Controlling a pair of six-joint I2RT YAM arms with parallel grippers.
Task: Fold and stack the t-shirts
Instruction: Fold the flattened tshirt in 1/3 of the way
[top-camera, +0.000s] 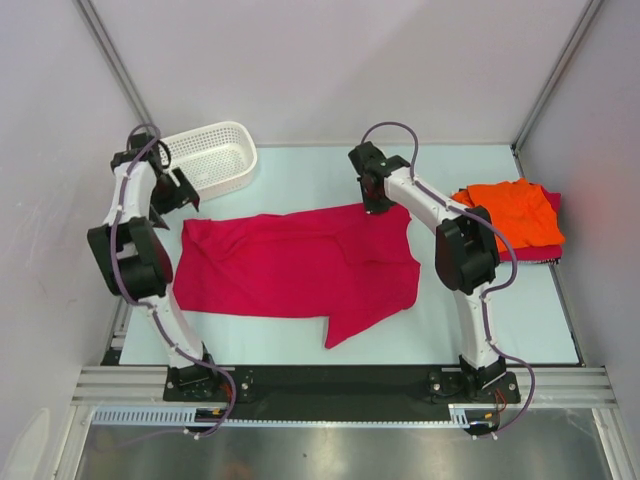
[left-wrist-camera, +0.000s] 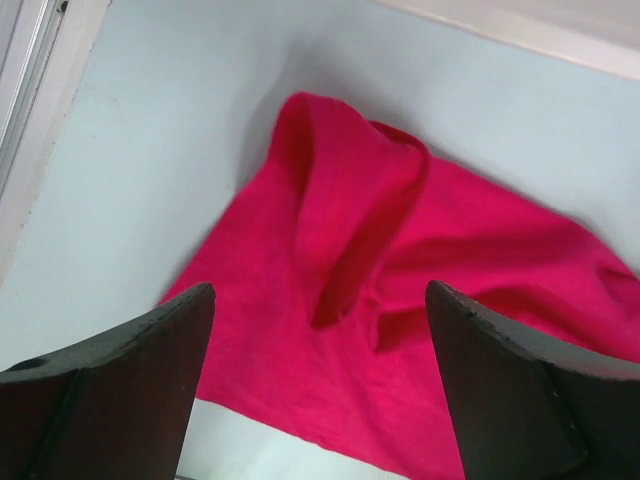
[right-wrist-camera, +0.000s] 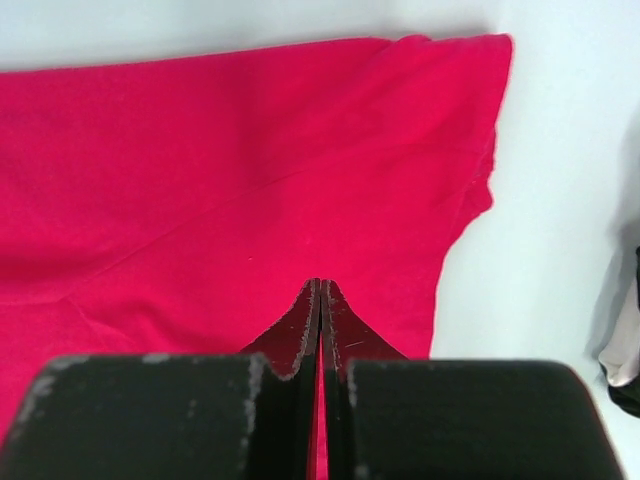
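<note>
"Two grippers, two states. Is either one holding anything?"

"Your right gripper (right-wrist-camera: 320, 285) is clamped flat with nothing between its fingers. It's hovering over the far right part of the crimson t-shirt (top-camera: 290, 265). Your left gripper (left-wrist-camera: 320, 290) is spread wide above the shirt's far left corner and holds nothing."

"And where is the shirt itself?"

"It's spread across the middle of the table (top-camera: 260, 335), with one sleeve poking toward you and a raised fold under your left jaws. The orange t-shirt (top-camera: 510, 210) lies folded at the right, on top of a second crimson t-shirt (top-camera: 548, 252). The white basket (top-camera: 215, 160) sits at the far left."

"How will it handle?"

"Light, limp and thin, so I'd expect it to drape and drag rather than slide. Take it at the hems or corners with both sides together, and pinch through every layer. A grab in the middle of a panel would likely just bunch it."
</note>
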